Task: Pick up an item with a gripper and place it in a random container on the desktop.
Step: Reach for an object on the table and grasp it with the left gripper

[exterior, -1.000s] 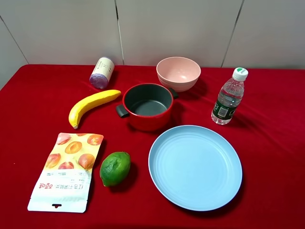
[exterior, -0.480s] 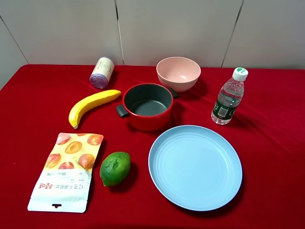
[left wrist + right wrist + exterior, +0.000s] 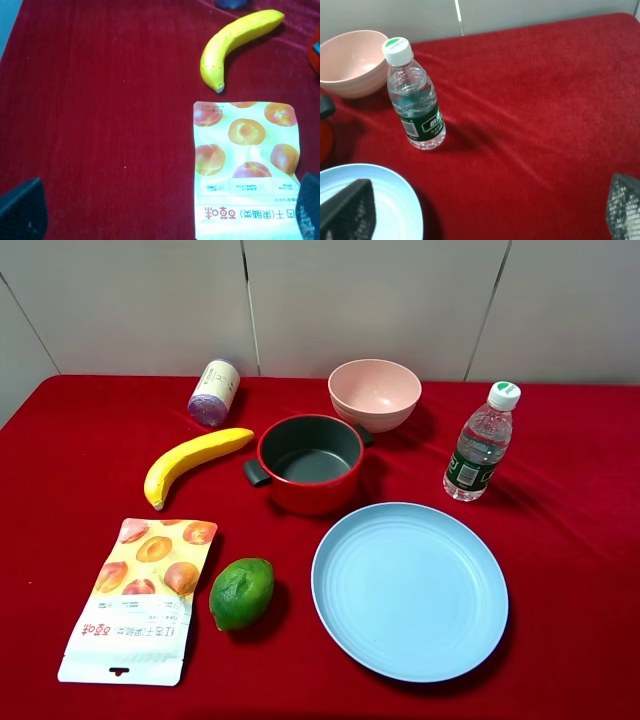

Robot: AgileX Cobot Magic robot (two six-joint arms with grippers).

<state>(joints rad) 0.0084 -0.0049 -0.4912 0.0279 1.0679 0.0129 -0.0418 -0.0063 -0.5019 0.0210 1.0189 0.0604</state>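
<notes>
Left pincer (image 3: 160, 212) agape, bumpy round lime (image 3: 241, 593), smooth red pot (image 3: 310, 462)

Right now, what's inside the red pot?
The red pot shows only its bare dark grey floor and inner wall; nothing lies in it. Its near wall hides a thin strip of the floor. The lime sits outside on the red cloth.

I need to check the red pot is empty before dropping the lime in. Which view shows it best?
The exterior high view: the whole red pot shows, grey inside bare. Each wrist view catches only a sliver at its frame edge.
</notes>
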